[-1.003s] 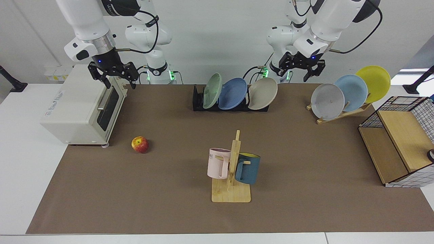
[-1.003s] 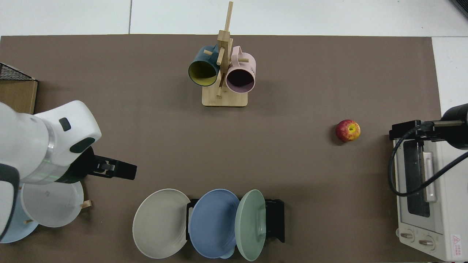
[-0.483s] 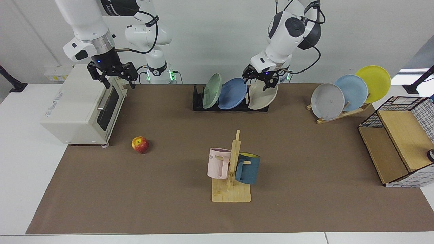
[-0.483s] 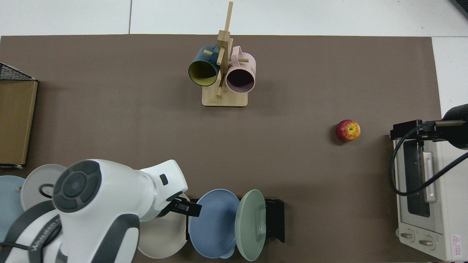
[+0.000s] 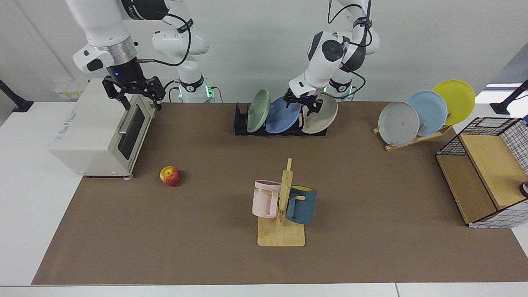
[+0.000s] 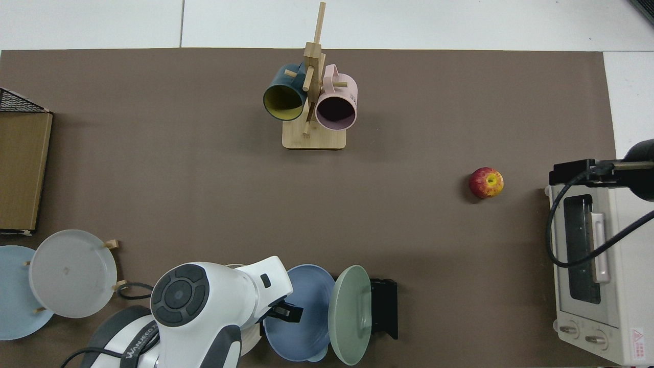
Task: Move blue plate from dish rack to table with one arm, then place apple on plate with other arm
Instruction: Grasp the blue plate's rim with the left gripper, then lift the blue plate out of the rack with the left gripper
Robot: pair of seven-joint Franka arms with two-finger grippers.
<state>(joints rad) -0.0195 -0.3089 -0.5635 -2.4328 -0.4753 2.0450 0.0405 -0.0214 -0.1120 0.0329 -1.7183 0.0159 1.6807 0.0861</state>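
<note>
Left black two-finger gripper point(image 5: 304, 104) hangs at the top rim of the glossy periwinkle-blue plate point(image 5: 280, 117), fingers spread, gripping nothing; the plate leans in the low black slotted rack point(image 5: 240, 122). Right gripper point(image 5: 131, 95) waits, fingers apart, above the white toaster oven point(image 5: 95, 132), well apart from the small red-yellow apple point(image 5: 170, 175) on the brown mat.

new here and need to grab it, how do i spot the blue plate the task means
Find the black dish rack at the mat's far edge. It holds three leaning plates; the blue plate is the middle one, between a green plate and a beige plate, with the left gripper at its rim.
</note>
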